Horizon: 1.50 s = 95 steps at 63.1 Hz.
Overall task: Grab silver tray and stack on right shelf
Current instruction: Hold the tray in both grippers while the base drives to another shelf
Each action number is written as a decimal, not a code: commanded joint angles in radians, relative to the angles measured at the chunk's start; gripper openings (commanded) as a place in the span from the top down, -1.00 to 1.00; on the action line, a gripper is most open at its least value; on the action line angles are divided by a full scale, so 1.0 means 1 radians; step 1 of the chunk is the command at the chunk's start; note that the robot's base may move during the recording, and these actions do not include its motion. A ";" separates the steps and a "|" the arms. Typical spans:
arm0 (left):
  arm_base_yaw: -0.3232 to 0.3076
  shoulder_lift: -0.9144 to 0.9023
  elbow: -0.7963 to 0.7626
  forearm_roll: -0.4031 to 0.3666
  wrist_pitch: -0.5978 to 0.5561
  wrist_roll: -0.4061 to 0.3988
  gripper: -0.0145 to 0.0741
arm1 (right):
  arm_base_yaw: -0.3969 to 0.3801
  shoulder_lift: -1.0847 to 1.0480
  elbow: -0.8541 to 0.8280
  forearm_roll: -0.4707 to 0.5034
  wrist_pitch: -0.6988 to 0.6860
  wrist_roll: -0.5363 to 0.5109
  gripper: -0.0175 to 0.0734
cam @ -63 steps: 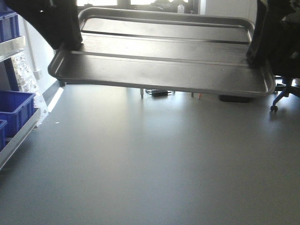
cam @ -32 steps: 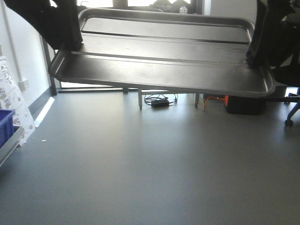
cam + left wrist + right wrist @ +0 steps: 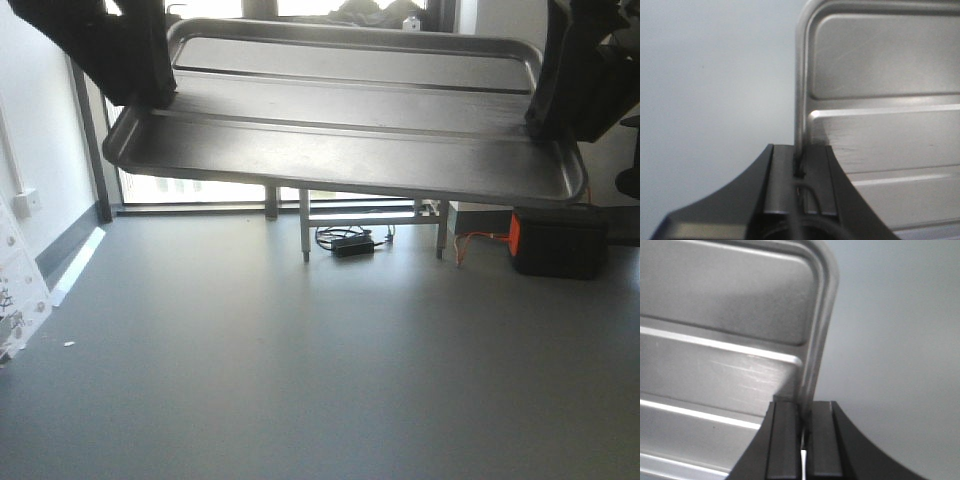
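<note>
Our left gripper (image 3: 800, 172) had its jaws pinching the silver tray (image 3: 340, 140) on its left short rim. Our right gripper (image 3: 804, 427) pinched the opposite rim, likely so the wide, shallow tray hung roughly level between both arms. Well below the tray lay the grey floor (image 3: 300, 380), with a black box (image 3: 558, 242) beneath its right end. The right shelf was not in view.

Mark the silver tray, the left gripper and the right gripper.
silver tray (image 3: 340, 150), front view, bare floor.
left gripper (image 3: 799, 152), left wrist view, midway between fingertips.
right gripper (image 3: 804, 407), right wrist view, midway between fingertips.
</note>
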 commanded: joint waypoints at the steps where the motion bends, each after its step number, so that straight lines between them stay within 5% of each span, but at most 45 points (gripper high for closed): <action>1: -0.003 -0.038 -0.036 0.000 -0.057 -0.006 0.88 | -0.001 -0.030 -0.038 -0.008 -0.045 -0.023 0.49; 95: -0.003 -0.038 -0.036 0.004 -0.057 -0.006 0.88 | -0.001 -0.030 -0.038 -0.008 -0.045 -0.023 0.49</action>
